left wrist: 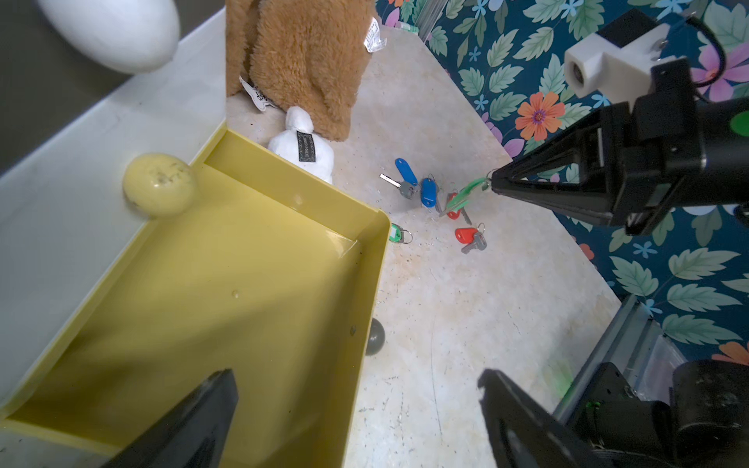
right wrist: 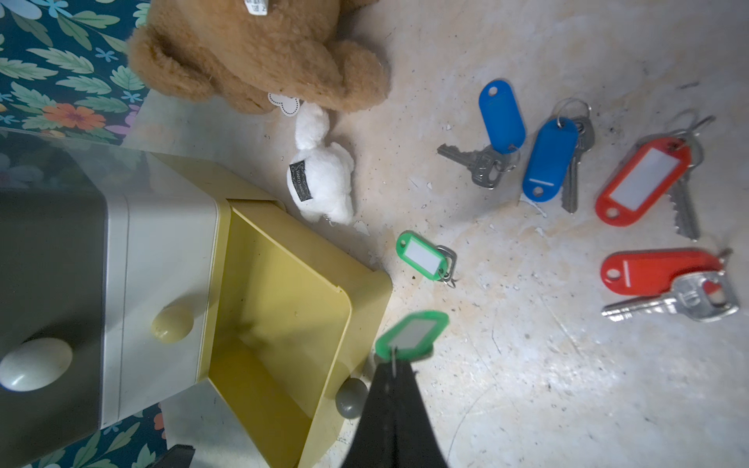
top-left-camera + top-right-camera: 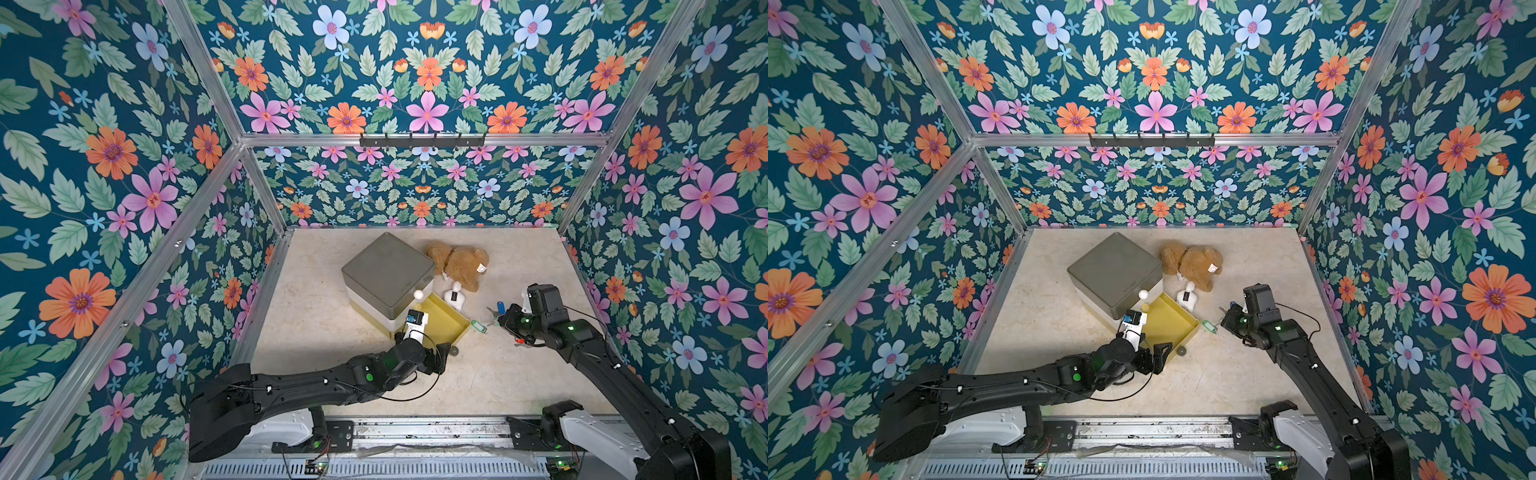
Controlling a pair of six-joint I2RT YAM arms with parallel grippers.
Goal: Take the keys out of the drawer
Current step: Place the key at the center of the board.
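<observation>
Reaching from the near edge in both top views, the left arm [image 3: 374,370] bent toward the open yellow drawer [image 3: 455,330], and the right arm [image 3: 582,338] extended over the keys [image 3: 501,308] on the table [image 3: 316,332] just beside it. From the left wrist, the left jaws stood apart, while the right jaws were clamped on one green key [image 1: 470,189], its tag slanting downward. From the right wrist, that tag's long axis ran roughly crosswise to the jaws. Five more lay flat at differing angles: two blue keys [image 2: 501,115], two red keys [image 2: 644,180], and a second green key [image 2: 421,255].
</observation>
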